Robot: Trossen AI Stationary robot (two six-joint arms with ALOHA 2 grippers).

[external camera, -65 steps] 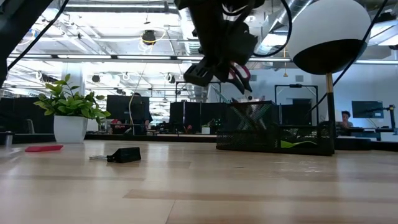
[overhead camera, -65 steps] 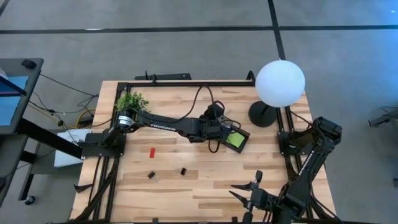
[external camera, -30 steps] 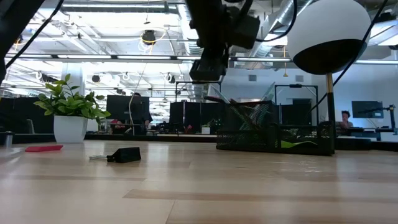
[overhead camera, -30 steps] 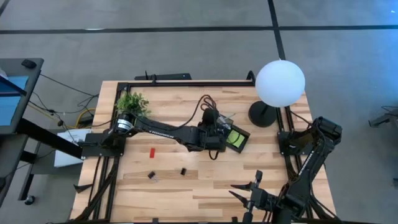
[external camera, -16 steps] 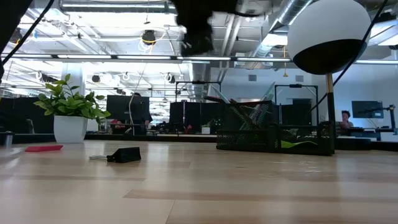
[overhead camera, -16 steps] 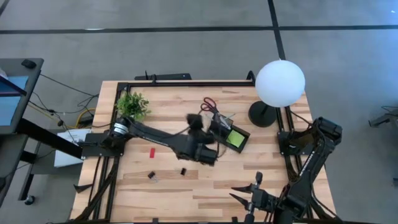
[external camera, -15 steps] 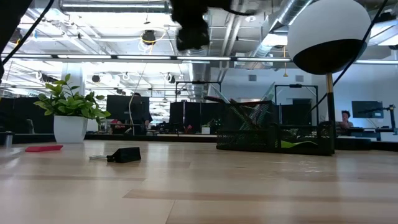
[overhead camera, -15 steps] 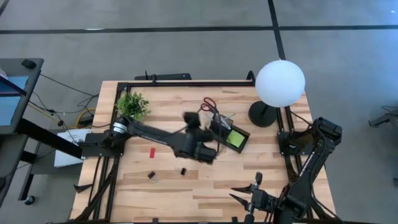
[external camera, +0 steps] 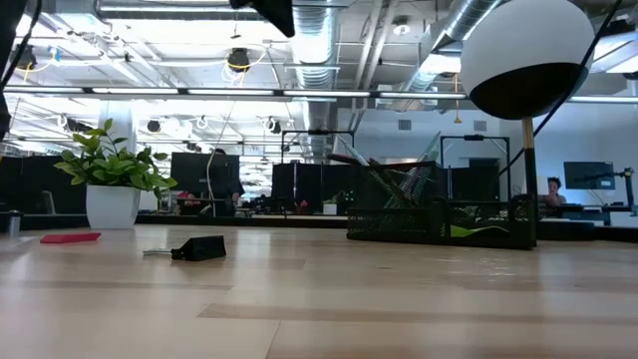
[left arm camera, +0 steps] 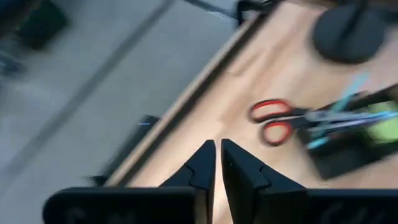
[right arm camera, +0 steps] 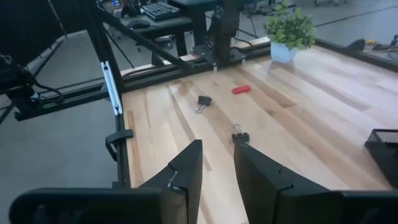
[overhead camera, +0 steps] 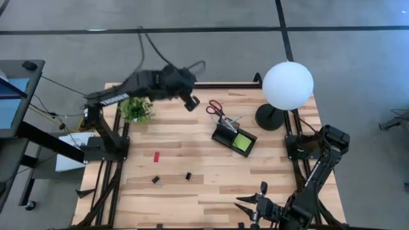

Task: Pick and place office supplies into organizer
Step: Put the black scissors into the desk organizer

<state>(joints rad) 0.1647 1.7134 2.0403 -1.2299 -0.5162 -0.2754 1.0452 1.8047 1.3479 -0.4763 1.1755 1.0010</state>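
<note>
Wooden table [overhead camera: 275, 172]: you are looking down on a light plank top with both dark arms at its edges.
Organizer [overhead camera: 234, 138]: black mesh tray near the middle right, just beside the globe lamp [overhead camera: 287, 85].
Done so far: the lime-green sticky-note pad [overhead camera: 242, 142] lies in the tray; the red-handled scissors [overhead camera: 217, 109] stand tilted in the pen section, handles out, with thin pens [left arm camera: 339, 106] alongside.
Left to do: a small red block [overhead camera: 156, 156] and two black clips [overhead camera: 155, 180] and [overhead camera: 188, 176] lie on the bare wood, well apart from the tray. By my judgement you are past halfway.
Left gripper [overhead camera: 190, 103]: raised high over the far edge near the potted plant [overhead camera: 135, 108], fingers nearly touching, nothing between them.
Right gripper [right arm camera: 216, 165]: waiting at the near right edge, fingers parted a little, holding nothing.
</note>
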